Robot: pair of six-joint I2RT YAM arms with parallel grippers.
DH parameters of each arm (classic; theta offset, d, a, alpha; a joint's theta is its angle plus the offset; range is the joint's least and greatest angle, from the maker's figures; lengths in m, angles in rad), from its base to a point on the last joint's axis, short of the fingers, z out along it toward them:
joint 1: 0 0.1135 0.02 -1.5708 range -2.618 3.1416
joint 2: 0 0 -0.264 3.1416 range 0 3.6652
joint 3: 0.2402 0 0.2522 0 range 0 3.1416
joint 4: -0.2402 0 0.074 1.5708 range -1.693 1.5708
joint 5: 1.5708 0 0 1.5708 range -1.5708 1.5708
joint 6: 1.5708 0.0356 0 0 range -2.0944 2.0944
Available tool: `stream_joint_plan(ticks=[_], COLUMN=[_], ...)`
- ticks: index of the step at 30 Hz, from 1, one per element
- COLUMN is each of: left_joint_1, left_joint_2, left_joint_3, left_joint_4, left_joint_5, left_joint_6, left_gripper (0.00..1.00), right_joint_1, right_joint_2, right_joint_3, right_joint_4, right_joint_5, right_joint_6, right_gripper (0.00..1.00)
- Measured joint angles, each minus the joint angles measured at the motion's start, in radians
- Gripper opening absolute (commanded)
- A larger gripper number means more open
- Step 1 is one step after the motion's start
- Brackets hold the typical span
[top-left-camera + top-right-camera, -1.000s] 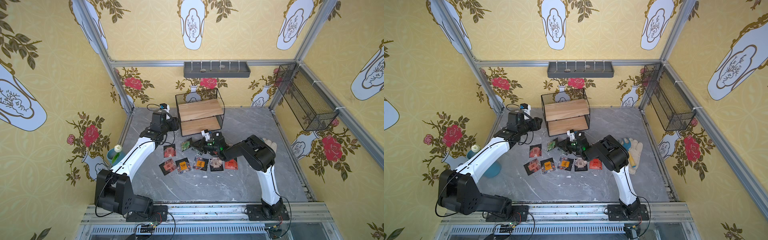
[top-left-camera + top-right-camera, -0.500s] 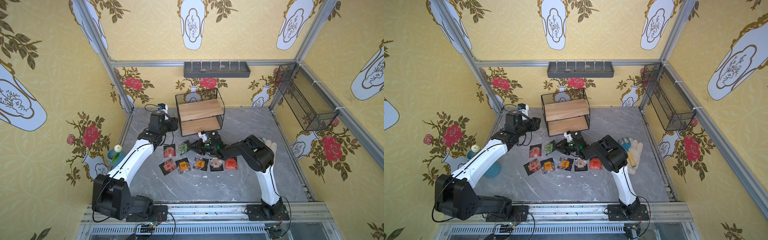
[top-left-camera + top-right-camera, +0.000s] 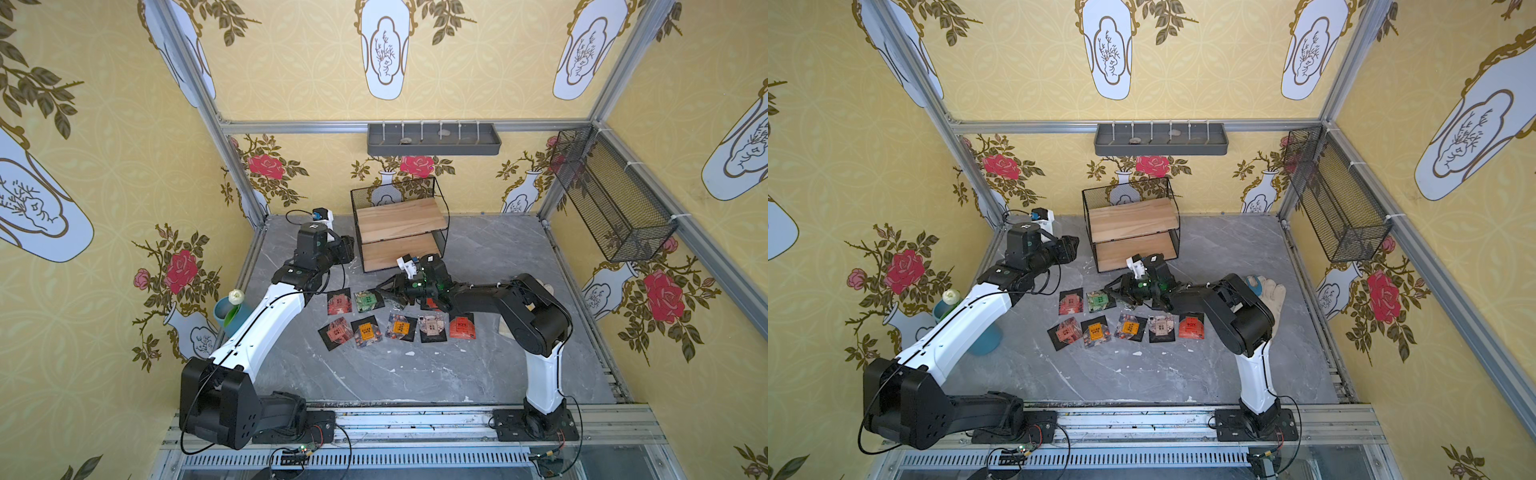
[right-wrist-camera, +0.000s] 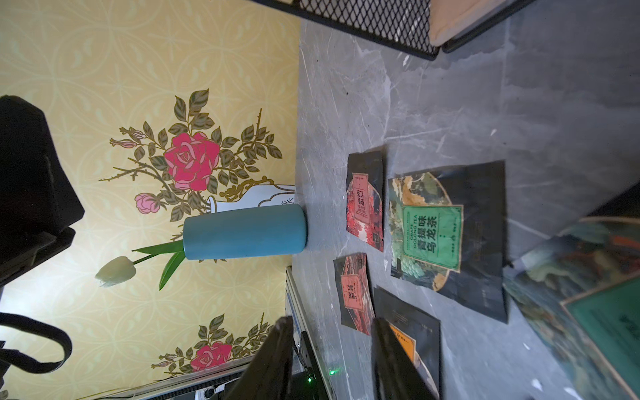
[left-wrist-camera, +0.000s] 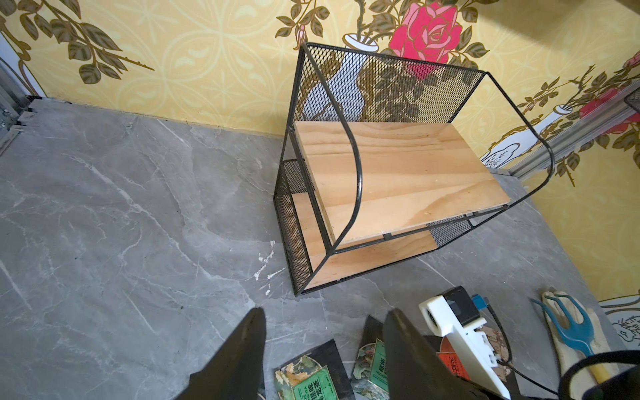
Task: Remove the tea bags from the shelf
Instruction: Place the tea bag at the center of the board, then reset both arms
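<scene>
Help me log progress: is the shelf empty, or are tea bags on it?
Empty where visible: the shelf shows bare wood on both boards, the lower one's back hidden. Tea bags lie on the table.

Bright even light, soft shadows, edges bent — close foreground blurred

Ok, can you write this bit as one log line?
shelf: no bags showing | tea bags: on table | left hand: open, by shelf | right hand: open, over bags
</scene>
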Motion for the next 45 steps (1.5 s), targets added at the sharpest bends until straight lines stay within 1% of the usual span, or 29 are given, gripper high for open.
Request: stream_joint_plan(ticks=[2,5,6,7,8,9,10,11,14,16,21,24,25,29,34,36,39,41,43,45], left_joint_1=[0.000,-0.001,-0.001,-0.001,-0.001,-0.001,-0.001,-0.002,-0.003,-0.006,-0.009,-0.009,-0.008,0.029,0.130,0.168,0.222,0.236,0.240,0.253], left_joint_2=[-0.008,-0.031,-0.039,-0.050,-0.061,-0.073,-0.087,-0.103,-0.153,-0.183,-0.216,-0.251,-0.264,-0.284,-0.253,-0.220,-0.154,-0.114,-0.103,-0.104], left_joint_3=[-0.007,-0.028,-0.037,-0.048,-0.060,-0.073,-0.087,-0.101,-0.145,-0.167,-0.220,-0.295,-0.328,-0.435,-0.550,-0.599,-0.679,-0.710,-0.732,-0.784], left_joint_4=[0.001,-0.008,-0.013,-0.017,-0.024,-0.034,-0.049,-0.063,-0.095,-0.117,-0.146,-0.123,-0.101,-0.013,0.162,0.249,0.398,0.480,0.572,0.702], left_joint_5=[0.000,0.001,0.004,0.010,0.016,0.021,0.021,0.021,0.020,0.015,-0.044,-0.119,-0.151,-0.280,-0.402,-0.425,-0.427,-0.429,-0.422,-0.411], left_joint_6=[-0.001,-0.008,-0.008,-0.008,-0.009,-0.013,-0.025,-0.025,-0.028,-0.041,-0.040,-0.014,0.005,0.108,0.216,0.247,0.272,0.291,0.323,0.330], left_gripper=[0.62,0.67,0.76,1.00,1.00,1.00,1.00,1.00,1.00,1.00,1.00,1.00,1.00,1.00,1.00,1.00,0.99,1.00,1.00,1.00], right_joint_1=[-0.002,-0.012,-0.018,-0.025,-0.034,-0.043,-0.055,-0.067,-0.121,-0.151,-0.218,-0.298,-0.338,-0.480,-0.570,-0.596,-0.630,-0.643,-0.652,-0.663], right_joint_2=[-0.025,-0.105,-0.148,-0.189,-0.231,-0.277,-0.326,-0.366,-0.496,-0.568,-0.731,-0.785,-0.798,-0.819,-0.784,-0.765,-0.743,-0.738,-0.731,-0.709], right_joint_3=[-0.002,-0.011,-0.016,-0.021,-0.030,-0.044,-0.062,-0.080,-0.138,-0.162,-0.234,-0.288,-0.309,-0.418,-0.545,-0.589,-0.664,-0.713,-0.751,-0.766], right_joint_4=[-0.031,-0.098,-0.129,-0.159,-0.188,-0.220,-0.251,-0.272,-0.354,-0.410,-0.492,-0.518,-0.522,-0.512,-0.486,-0.451,-0.378,-0.293,-0.210,-0.122], right_joint_5=[-0.002,0.003,0.020,0.041,0.067,0.098,0.124,0.146,0.261,0.340,0.575,0.748,0.811,0.997,1.118,1.157,1.201,1.217,1.214,1.218], right_joint_6=[-0.026,-0.100,-0.139,-0.177,-0.215,-0.256,-0.291,-0.320,-0.422,-0.467,-0.590,-0.649,-0.653,-0.676,-0.714,-0.726,-0.737,-0.751,-0.772,-0.808], right_gripper=[0.45,0.51,0.53,0.57,0.59,0.69,0.85,0.98,0.98,0.98,0.97,0.97,0.97,0.98,0.98,0.98,0.98,0.98,0.98,0.98])
